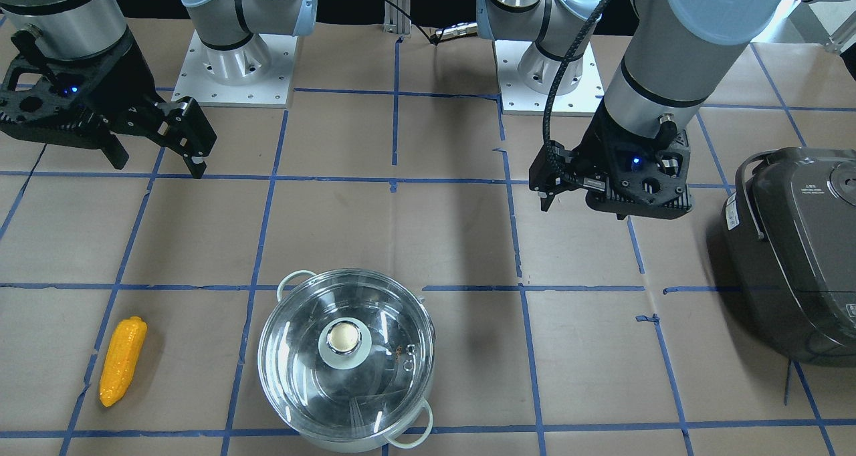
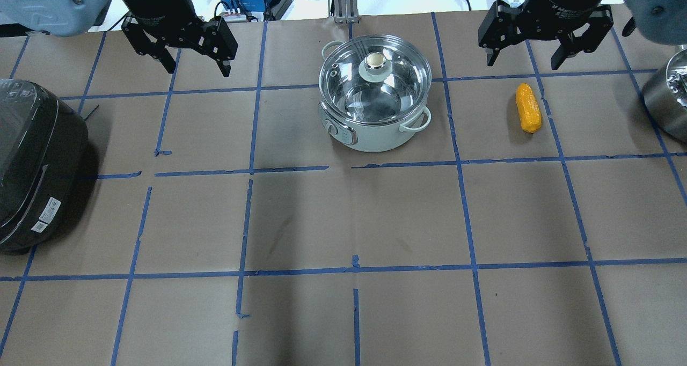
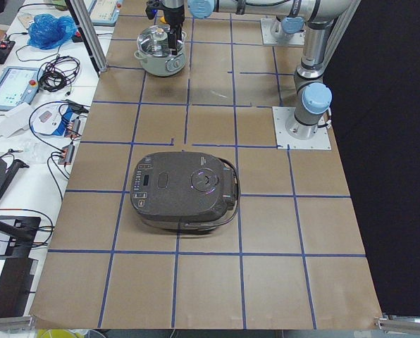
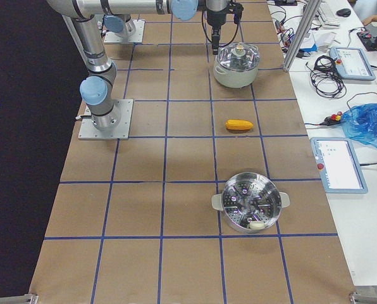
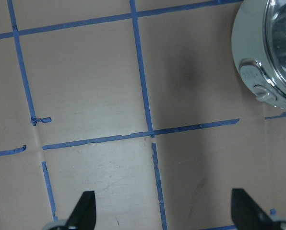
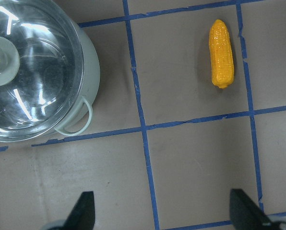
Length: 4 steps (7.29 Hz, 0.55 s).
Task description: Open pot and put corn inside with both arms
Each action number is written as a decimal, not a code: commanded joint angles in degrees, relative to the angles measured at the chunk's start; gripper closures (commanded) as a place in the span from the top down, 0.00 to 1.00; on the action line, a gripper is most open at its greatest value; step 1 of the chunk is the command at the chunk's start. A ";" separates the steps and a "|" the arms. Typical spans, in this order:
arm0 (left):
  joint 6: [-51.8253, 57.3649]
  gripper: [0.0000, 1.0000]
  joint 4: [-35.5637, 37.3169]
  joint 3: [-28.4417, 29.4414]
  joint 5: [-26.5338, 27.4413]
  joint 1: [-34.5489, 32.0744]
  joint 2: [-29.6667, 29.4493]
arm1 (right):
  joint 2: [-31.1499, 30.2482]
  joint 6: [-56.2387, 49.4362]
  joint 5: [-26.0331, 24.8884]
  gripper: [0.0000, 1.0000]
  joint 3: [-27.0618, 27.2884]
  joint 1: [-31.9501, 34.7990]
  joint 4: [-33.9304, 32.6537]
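Note:
The pot (image 2: 375, 132) is round, with a pale body, pale loop handles and a glass lid (image 2: 397, 89) with a pale knob, lid on; it also shows in the front view (image 1: 294, 369). The yellow-orange corn (image 2: 528, 108) lies flat on the table to the pot's right, apart from it, and shows in the right wrist view (image 6: 221, 52). My left gripper (image 2: 196, 68) is open and empty, in the air left of the pot. My right gripper (image 2: 523, 60) is open and empty, in the air on my side of the corn.
A dark grey rice cooker (image 2: 32, 162) sits at the table's left side. A steel steamer pot (image 4: 250, 209) stands at the far right, beyond the corn. The table is brown paper with blue tape lines. The arm bases (image 1: 234, 68) stand at the robot's edge.

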 commanded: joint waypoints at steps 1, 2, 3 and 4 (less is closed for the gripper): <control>-0.50 1.00 0.55 0.09 -0.02 -0.07 0.06 | 0.69 -2.24 -0.19 1.00 -0.46 -0.35 -0.13; -1.37 1.00 0.81 1.31 -0.63 -0.15 -1.33 | 1.31 -2.25 -1.40 1.00 -0.46 -1.66 -0.66; -4.52 1.00 4.64 2.80 -0.29 -1.37 -4.04 | 4.97 -3.91 -3.24 1.00 -1.68 -4.02 -0.93; -6.03 1.00 5.55 5.78 -0.37 -4.26 -7.20 | 10.92 -6.71 -2.65 1.00 -3.17 -6.13 -5.37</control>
